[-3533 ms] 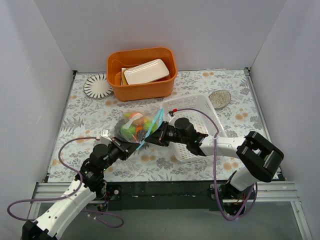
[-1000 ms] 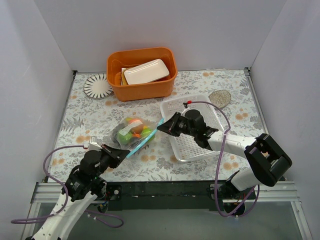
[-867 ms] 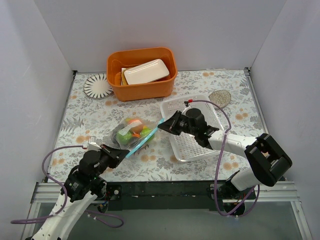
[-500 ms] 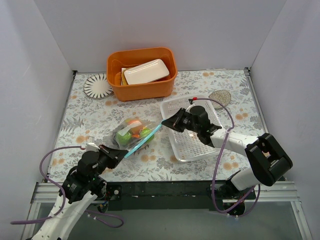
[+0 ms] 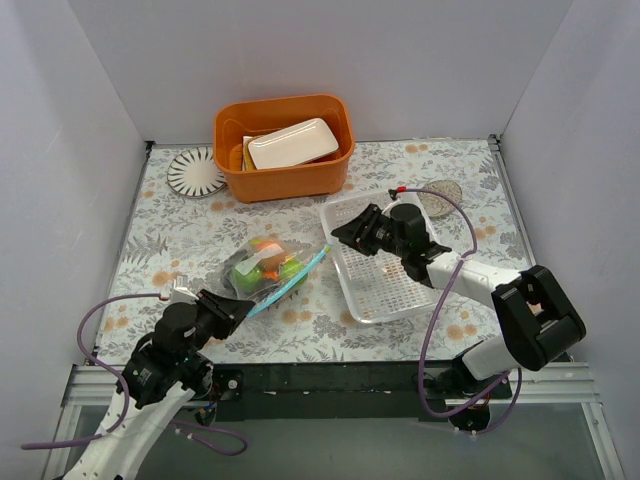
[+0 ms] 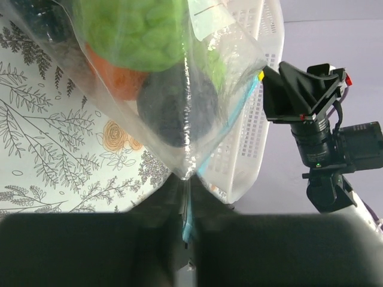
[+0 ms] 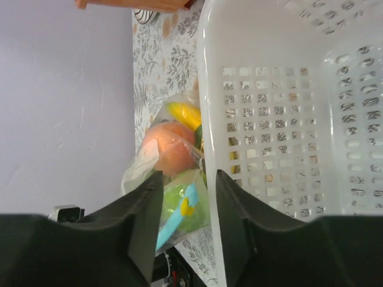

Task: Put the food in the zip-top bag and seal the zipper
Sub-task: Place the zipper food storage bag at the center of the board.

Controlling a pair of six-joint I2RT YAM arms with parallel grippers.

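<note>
Evidently the left gripper (image 5: 228, 303) is starting to open at the near corner of the zip-top bag (image 5: 262, 270), where the teal zipper (image 5: 303, 270) ends; in the left wrist view film and strip are seen between the slightly open jaws. The right gripper (image 5: 345, 230) is held open and empty above the white perforated basket (image 5: 390, 280), near the bag's far corner but apart from it. The bag is lying on the flowered table (image 5: 180, 240) between the two arms, and the food is already inside: a peach (image 7: 164, 149), a banana (image 7: 182, 113), a green leaf (image 6: 131, 30) and a dark plum (image 6: 176, 107) can be made out through the film. Loading is therefore judged done; whether the zipper is pressed shut along its whole length cannot be told. Compared with a second ago, the zipper's far end has been released by the right gripper, which has been drawn back over the basket, while the left gripper has begun to open too.
</note>
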